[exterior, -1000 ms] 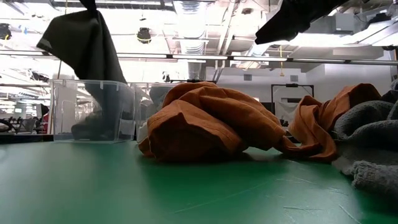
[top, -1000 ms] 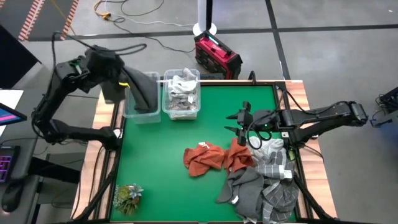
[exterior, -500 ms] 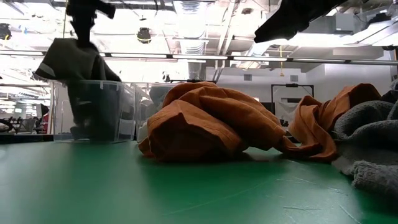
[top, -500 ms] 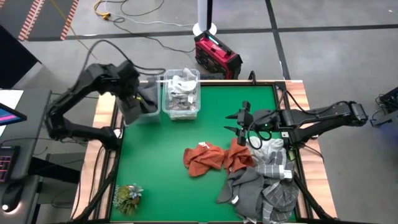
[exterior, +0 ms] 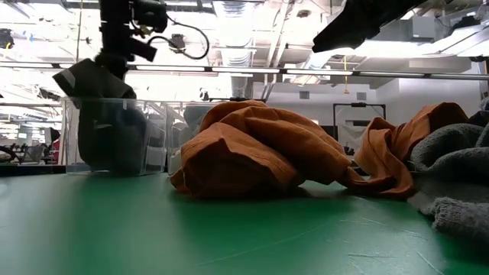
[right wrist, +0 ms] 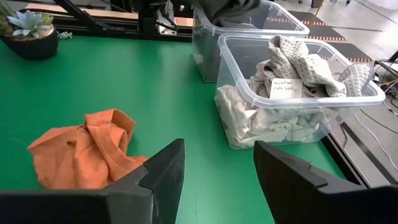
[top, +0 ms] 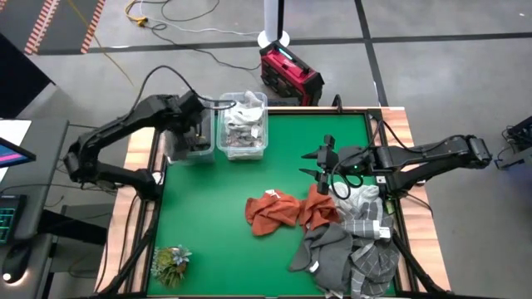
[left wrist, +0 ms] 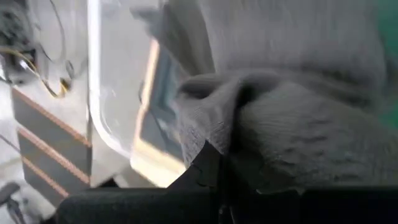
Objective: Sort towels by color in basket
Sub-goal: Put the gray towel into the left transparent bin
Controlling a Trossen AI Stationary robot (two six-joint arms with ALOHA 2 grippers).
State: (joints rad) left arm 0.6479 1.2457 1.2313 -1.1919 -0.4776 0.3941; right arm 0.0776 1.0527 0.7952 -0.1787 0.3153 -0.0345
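High view: the left jaws (top: 193, 133) are clamped on a dark grey towel (top: 198, 141) inside the clear bin (top: 176, 154); any fold draped over the rim could slide out on release. Right wrist view: the right jaws (right wrist: 214, 168) stand apart above bare green table, with the rust-orange towel (right wrist: 84, 149) off to one side.

Soft cloth, clear plastic and matt green: that's what you're looking at.
You've got a smooth, matt green table top (top: 241, 178) edged in pale wood. The two bins (top: 243, 124) are clear, glossy plastic, and one (right wrist: 298, 93) carries a small paper label. Your rust-orange towels (top: 274, 212) show as thin, crumpled woven cloth, while the dark grey towel (left wrist: 298, 137) looks thick and fuzzy. You see white towels (right wrist: 261, 121) with a nubby weave. The right gripper (right wrist: 214, 171) has matt dark fingers.
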